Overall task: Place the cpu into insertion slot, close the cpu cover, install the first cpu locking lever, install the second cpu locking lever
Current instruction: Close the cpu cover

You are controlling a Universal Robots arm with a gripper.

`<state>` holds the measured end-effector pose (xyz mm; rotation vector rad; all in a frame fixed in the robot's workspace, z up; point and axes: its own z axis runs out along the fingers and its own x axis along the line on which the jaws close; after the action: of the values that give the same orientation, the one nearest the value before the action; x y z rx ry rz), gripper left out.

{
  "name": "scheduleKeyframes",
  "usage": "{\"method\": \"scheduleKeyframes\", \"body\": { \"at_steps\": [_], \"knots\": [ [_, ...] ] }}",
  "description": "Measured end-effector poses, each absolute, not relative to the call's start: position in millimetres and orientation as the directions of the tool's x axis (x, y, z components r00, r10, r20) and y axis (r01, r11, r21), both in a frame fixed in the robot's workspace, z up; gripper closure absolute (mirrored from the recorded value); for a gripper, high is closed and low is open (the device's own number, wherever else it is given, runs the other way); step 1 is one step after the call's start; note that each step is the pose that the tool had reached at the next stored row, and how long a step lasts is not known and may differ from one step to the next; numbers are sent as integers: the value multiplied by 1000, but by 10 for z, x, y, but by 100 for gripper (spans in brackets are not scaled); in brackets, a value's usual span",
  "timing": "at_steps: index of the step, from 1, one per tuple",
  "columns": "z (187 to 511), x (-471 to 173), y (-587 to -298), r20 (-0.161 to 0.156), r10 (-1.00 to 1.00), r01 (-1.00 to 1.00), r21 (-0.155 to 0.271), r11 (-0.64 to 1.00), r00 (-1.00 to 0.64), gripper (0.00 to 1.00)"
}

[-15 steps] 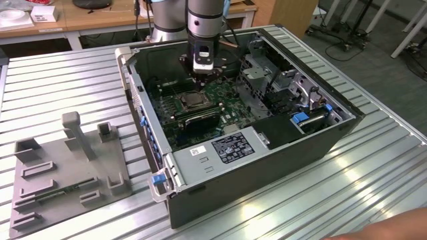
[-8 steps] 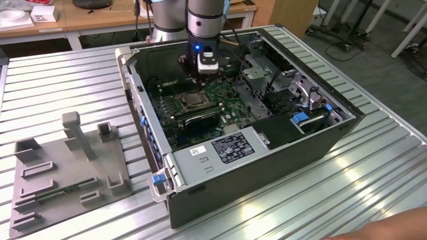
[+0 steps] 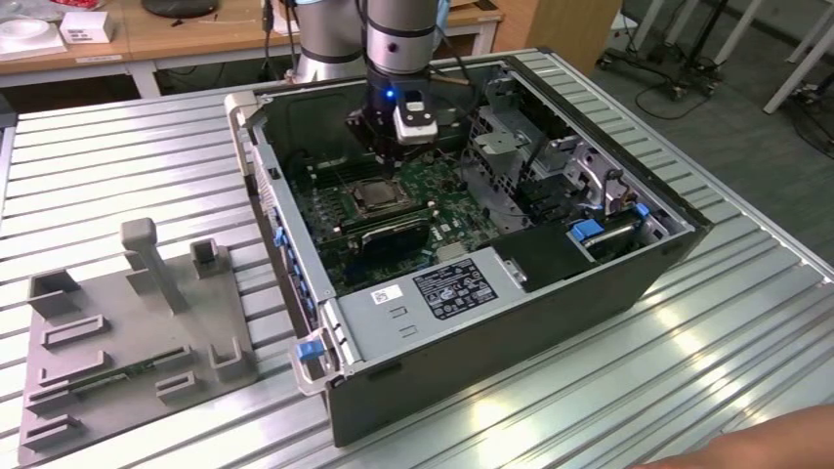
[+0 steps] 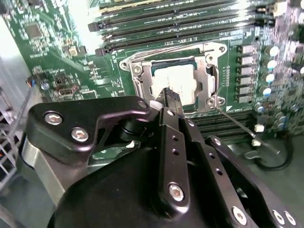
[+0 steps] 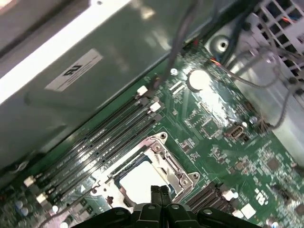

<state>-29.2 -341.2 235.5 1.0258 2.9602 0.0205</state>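
We find the jaws pressed together and empty, poised directly over the cpu (image 4: 183, 78), framed by the lowered cpu cover (image 4: 142, 80); one locking lever (image 4: 247, 129) juts free alongside.

1. Cannot see near edge of chip (image 4: 183, 78) in second wrist view; behind gripper (image 4: 170, 95).
2. Cannot see near side of socket (image 5: 166, 159) in first wrist view; cut off by picture edge.

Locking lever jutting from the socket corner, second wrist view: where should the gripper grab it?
Near its free outer end. The locking lever is a thin straight rod running out from the corner of the cpu cover, so the far end likely has most room. Come from above, fingers straddling the rod crosswise.
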Motion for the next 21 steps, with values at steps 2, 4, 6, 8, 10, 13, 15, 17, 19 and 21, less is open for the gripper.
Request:
{"method": "scheduleKeyframes", "body": {
  "at_steps": [2, 4, 6, 8, 10, 13, 15, 17, 19, 21],
  "knots": [
    [2354, -292, -3412, -4, 590, 590, 15, 807, -807, 89],
    [2353, -292, -3412, -4, 559, 559, 15, 829, -829, 89],
    [2352, -292, -3412, -4, 529, 529, 15, 848, -848, 89],
    [2350, -292, -3412, -4, 498, 498, 15, 867, -867, 89],
    [2349, -292, -3412, -4, 467, 467, 15, 884, -884, 89],
    [2346, -292, -3412, -4, 418, 417, 15, 909, -909, 89],
    [2344, -292, -3412, -4, 384, 384, 15, 923, -923, 89],
    [2342, -292, -3412, -4, 351, 351, 15, 936, -936, 89],
    [2340, -292, -3412, -4, 316, 315, 15, 949, -949, 89],
    [2338, -292, -3412, -4, 281, 281, 15, 960, -960, 89]
  ]
}}
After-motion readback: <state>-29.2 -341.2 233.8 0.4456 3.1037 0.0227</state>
